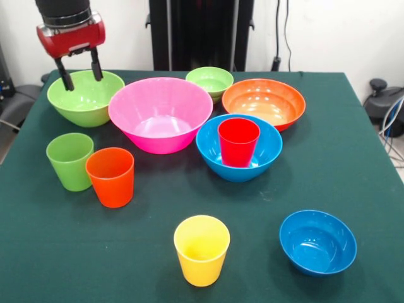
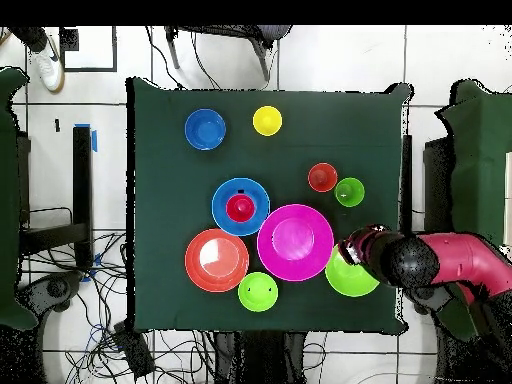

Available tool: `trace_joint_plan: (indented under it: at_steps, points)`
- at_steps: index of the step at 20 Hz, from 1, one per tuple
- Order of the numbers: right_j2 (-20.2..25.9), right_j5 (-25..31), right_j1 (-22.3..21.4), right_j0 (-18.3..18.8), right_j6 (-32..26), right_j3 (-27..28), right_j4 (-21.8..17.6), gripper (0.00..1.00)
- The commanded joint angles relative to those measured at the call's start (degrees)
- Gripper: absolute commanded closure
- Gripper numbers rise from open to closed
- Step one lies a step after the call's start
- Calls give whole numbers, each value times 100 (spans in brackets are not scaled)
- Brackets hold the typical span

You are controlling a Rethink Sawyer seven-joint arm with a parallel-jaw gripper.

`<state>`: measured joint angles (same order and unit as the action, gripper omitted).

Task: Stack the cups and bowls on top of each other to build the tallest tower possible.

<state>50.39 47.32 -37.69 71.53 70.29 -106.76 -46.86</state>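
Observation:
My gripper (image 1: pixel 82 77) is open and empty, its fingers hanging just over the big light green bowl (image 1: pixel 85 98) at the back left. In the overhead view the gripper (image 2: pixel 360 247) is at that bowl's (image 2: pixel 352 278) edge. The red cup (image 1: pixel 238 141) stands upright inside the big blue bowl (image 1: pixel 211 148). The big pink bowl (image 1: pixel 160 113) sits between the two bowls. The light green cup (image 1: pixel 69 160) and orange cup (image 1: pixel 111 176) stand side by side at the left. The yellow cup (image 1: pixel 201 249) and small blue bowl (image 1: pixel 317 242) are at the front.
The wide orange bowl (image 1: pixel 264 102) and the small light green bowl (image 1: pixel 210 81) sit at the back, close behind the pink and big blue bowls. The bowls at the back nearly touch one another. The table (image 1: pixel 353 170) is covered in dark green cloth.

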Motion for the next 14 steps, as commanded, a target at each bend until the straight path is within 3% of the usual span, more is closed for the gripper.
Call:
trace_joint_plan:
  at_steps: [1, 14]
  points:
    - [-16, 723, 420, -82, -2370, 592, -367, 0]
    - [-220, 1199, 432, 16, -3138, 843, -435, 0]
